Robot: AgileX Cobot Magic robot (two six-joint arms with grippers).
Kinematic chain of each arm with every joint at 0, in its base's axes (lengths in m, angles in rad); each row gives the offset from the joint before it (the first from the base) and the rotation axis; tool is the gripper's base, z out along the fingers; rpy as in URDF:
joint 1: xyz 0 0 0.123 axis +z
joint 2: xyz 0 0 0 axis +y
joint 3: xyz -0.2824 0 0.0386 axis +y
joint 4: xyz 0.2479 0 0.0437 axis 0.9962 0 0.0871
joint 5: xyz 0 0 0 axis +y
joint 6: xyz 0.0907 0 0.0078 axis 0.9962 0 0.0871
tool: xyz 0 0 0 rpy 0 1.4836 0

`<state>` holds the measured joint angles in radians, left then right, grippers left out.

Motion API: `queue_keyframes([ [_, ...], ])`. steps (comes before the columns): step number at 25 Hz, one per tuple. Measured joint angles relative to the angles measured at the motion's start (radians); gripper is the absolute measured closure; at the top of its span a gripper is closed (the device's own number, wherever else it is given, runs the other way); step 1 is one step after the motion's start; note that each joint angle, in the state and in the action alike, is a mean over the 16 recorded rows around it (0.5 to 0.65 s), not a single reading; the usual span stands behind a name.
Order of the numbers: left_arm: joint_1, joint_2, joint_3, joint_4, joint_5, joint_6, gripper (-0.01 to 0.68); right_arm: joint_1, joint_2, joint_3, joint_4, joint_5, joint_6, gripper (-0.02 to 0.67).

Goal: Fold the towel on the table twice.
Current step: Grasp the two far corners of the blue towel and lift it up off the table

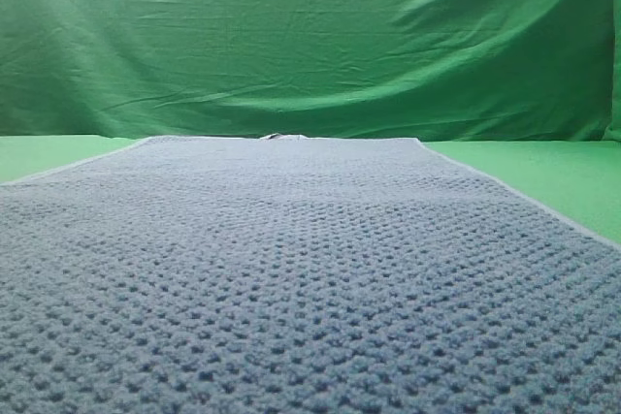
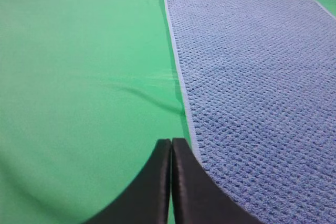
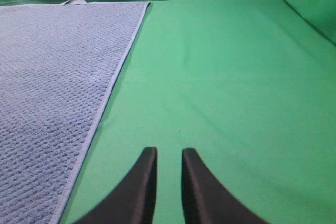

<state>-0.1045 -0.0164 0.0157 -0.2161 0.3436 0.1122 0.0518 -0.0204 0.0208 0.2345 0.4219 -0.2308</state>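
Observation:
The blue-grey waffle-knit towel (image 1: 291,269) lies flat and unfolded on the green table (image 1: 548,176), its pale hem along the edges. Neither gripper shows in the exterior view. In the left wrist view, my left gripper (image 2: 171,143) is shut and empty, low over the green cloth (image 2: 79,77) just beside the towel's left hem (image 2: 252,87). In the right wrist view, my right gripper (image 3: 169,151) has its fingers a narrow gap apart and is empty, over the bare table (image 3: 226,66) a little right of the towel's right hem (image 3: 52,77).
A wrinkled green backdrop curtain (image 1: 310,36) hangs behind the table. A small pale tab (image 1: 281,136) sticks out at the towel's far edge. A shallow crease (image 2: 142,90) runs in the table cloth left of the towel.

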Motion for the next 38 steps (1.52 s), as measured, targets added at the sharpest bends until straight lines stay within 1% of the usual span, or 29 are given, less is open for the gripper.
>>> queue_keyframes([
  [25, 0.000, 0.000, 0.000, -0.014, -0.015, 0.000, 0.673, 0.000, 0.000, 0.000, 0.005, -0.002, 0.000, 0.548],
  [31, 0.000, 0.000, 0.000, -0.089, -0.119, 0.000, 0.673, 0.000, 0.000, 0.002, 0.035, -0.053, 0.000, 0.548],
  [38, 0.000, 0.001, 0.000, -0.190, -0.318, 0.000, 0.673, 0.000, 0.000, 0.005, 0.111, -0.175, 0.000, 0.548],
])
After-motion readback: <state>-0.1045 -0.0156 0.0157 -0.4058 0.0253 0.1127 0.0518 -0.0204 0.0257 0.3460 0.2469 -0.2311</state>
